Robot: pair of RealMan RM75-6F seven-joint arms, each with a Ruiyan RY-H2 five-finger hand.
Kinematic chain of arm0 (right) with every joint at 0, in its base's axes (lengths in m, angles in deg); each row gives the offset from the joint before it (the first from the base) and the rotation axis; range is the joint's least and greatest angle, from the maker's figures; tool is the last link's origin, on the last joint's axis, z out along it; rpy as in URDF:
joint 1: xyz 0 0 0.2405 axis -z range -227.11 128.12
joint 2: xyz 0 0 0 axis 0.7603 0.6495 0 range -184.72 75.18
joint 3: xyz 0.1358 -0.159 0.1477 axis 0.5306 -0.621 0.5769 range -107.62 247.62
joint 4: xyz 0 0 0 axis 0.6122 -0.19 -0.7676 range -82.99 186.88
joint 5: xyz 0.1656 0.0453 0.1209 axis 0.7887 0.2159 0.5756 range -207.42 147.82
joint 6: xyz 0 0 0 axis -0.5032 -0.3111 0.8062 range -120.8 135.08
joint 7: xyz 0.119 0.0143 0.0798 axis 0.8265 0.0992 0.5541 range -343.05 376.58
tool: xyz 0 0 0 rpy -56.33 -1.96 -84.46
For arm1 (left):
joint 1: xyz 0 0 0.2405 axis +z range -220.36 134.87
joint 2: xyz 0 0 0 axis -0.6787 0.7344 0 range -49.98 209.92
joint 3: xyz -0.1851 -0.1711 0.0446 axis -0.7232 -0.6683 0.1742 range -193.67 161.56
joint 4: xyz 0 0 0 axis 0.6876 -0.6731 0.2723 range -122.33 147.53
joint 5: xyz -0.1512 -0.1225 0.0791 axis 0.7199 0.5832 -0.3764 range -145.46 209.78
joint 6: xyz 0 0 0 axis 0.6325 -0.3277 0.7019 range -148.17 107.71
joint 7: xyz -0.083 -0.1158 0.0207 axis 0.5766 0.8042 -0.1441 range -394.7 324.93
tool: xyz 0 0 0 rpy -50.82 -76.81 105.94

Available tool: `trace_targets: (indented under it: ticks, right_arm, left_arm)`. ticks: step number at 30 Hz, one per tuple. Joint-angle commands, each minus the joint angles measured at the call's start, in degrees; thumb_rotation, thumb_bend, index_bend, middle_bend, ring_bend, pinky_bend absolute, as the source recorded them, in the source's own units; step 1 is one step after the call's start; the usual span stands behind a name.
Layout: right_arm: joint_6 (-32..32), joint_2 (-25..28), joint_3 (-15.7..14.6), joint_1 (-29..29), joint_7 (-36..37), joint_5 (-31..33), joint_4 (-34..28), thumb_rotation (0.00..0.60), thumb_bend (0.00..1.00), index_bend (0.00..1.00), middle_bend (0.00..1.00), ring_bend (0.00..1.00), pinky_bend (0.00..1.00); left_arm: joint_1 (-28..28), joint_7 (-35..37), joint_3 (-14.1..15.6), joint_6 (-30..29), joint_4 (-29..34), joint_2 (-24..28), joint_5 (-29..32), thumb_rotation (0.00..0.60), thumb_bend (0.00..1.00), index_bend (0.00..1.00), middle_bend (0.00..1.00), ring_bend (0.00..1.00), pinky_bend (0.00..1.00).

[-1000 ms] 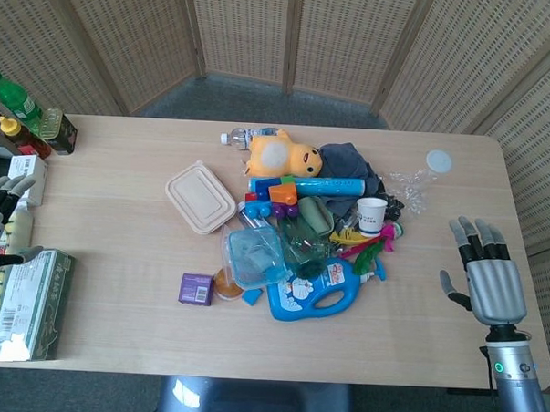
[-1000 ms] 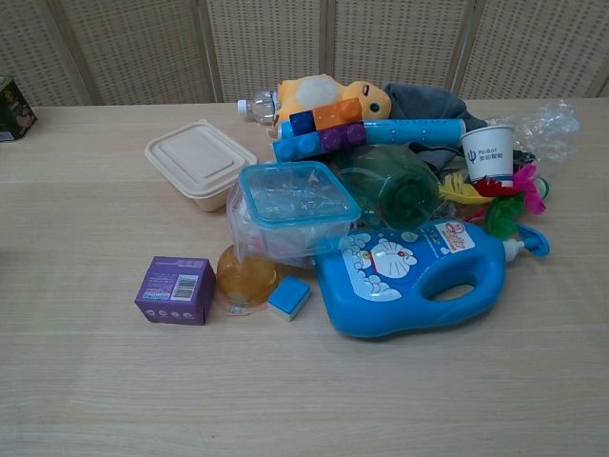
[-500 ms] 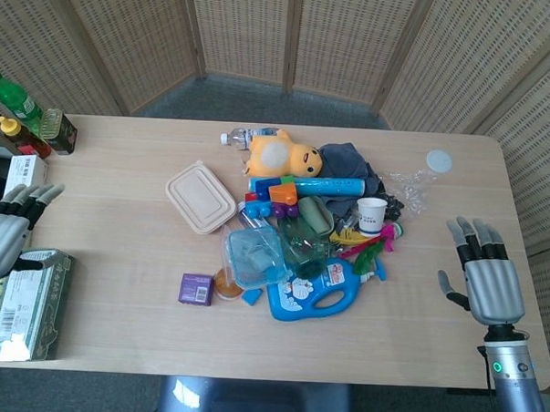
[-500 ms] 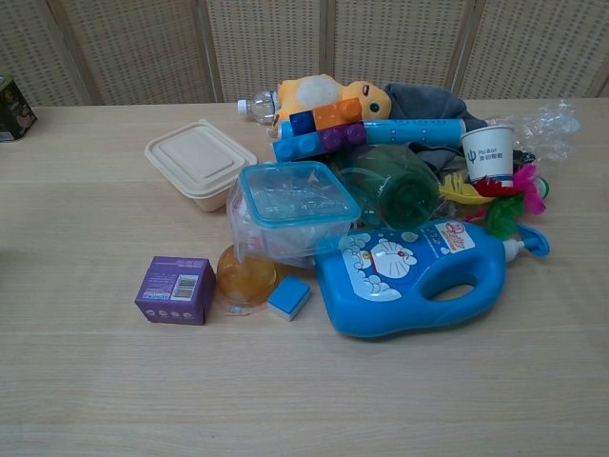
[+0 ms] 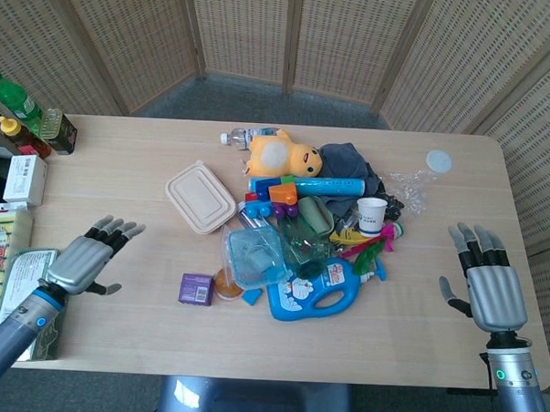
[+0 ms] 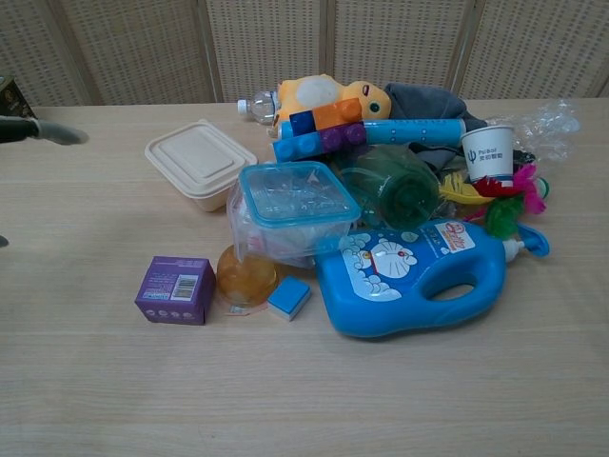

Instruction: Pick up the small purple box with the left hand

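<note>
The small purple box (image 5: 196,288) (image 6: 175,290) sits on the table at the left edge of the pile, beside an orange jar (image 6: 245,276). My left hand (image 5: 88,258) hovers open to the box's left, fingers spread, well apart from it; in the chest view only blurred fingertips (image 6: 43,131) show at the left edge. At the table's right end my right hand (image 5: 489,281) is open, flat and holding nothing.
The pile holds a blue detergent jug (image 6: 414,276), a clear blue-lidded container (image 6: 293,205), a beige lunch box (image 5: 200,196), a yellow plush (image 5: 282,156), toy blocks and a paper cup (image 5: 371,214). Boxes (image 5: 25,178) and bottles (image 5: 15,99) line the left edge.
My left hand has swung in from the table's left edge toward the purple box and now shows over the tabletop. The right hand barely shifted.
</note>
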Motion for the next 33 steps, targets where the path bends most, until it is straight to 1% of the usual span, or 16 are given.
trace_targets:
  ticks: [1, 7, 13, 18, 24, 25, 28, 30, 32, 33]
  right_arm:
    - [-0.22, 0.02, -0.21, 0.27, 0.42, -0.19, 0.18, 0.494, 0.41, 0.01, 0.0, 0.0, 0.0]
    - [-1.1, 0.14, -0.6, 1.23, 1.73, -0.26, 0.83, 0.492, 0.41, 0.01, 0.0, 0.0, 0.0]
    - [-1.67, 0.4, -0.79, 1.99, 2.87, -0.24, 1.47, 0.492, 0.41, 0.01, 0.0, 0.0, 0.0]
    - [-1.96, 0.51, -0.82, 2.34, 3.6, -0.36, 1.87, 0.494, 0.41, 0.01, 0.0, 0.0, 0.0]
    - [-2.5, 0.72, -0.91, 2.95, 4.27, -0.43, 2.21, 0.491, 0.41, 0.02, 0.0, 0.0, 0.0]
    - [-2.63, 0.79, -0.92, 3.06, 4.37, -0.43, 2.26, 0.494, 0.41, 0.02, 0.0, 0.0, 0.0]
    - [-2.98, 1.05, -0.96, 3.46, 4.7, -0.41, 2.39, 0.493, 0.41, 0.01, 0.0, 0.0, 0.0]
    - [-3.19, 1.19, -0.96, 3.73, 4.92, -0.32, 2.51, 0.495, 0.41, 0.01, 0.0, 0.0, 0.0]
    - [-3.31, 1.25, -0.95, 3.93, 5.18, -0.23, 2.66, 0.499, 0.41, 0.01, 0.0, 0.0, 0.0]
    - [-3.31, 1.26, -0.96, 3.99, 5.26, -0.2, 2.72, 0.498, 0.41, 0.01, 0.0, 0.0, 0.0]
  left_arm:
    - [-2.35, -4.27, 0.2, 2.93, 0.88, -3.44, 1.25, 0.6, 0.22, 0.0, 0.0, 0.0, 0.0]
    - [-4.45, -8.62, -0.18, 5.28, 0.28, -8.66, 4.66, 0.6, 0.22, 0.0, 0.0, 0.0, 0.0]
    - [-5.23, -11.62, 0.06, 5.39, -2.61, -13.68, 7.04, 0.6, 0.22, 0.0, 0.0, 0.0, 0.0]
    - [-5.94, -11.21, 0.22, 6.1, -5.61, -18.02, 8.45, 0.6, 0.22, 0.0, 0.02, 0.0, 0.0]
    - [-6.54, -10.43, 0.35, 5.86, -9.41, -23.08, 8.59, 0.6, 0.22, 0.0, 0.08, 0.0, 0.0]
    - [-6.57, -10.46, 0.32, 5.6, -9.97, -23.75, 8.54, 0.6, 0.22, 0.0, 0.1, 0.01, 0.0]
    - [-6.57, -11.05, 0.47, 4.78, -11.73, -25.7, 8.44, 0.6, 0.22, 0.04, 0.19, 0.1, 0.0]
    - [-6.53, -11.05, 0.58, 4.58, -12.55, -26.72, 8.71, 0.6, 0.23, 0.08, 0.22, 0.13, 0.0]
    - [-6.44, -10.87, 0.65, 4.26, -13.51, -27.75, 8.84, 0.6, 0.23, 0.13, 0.25, 0.17, 0.0]
    - [-6.38, -10.77, 0.67, 4.06, -13.94, -28.2, 8.85, 0.6, 0.23, 0.16, 0.28, 0.2, 0.02]
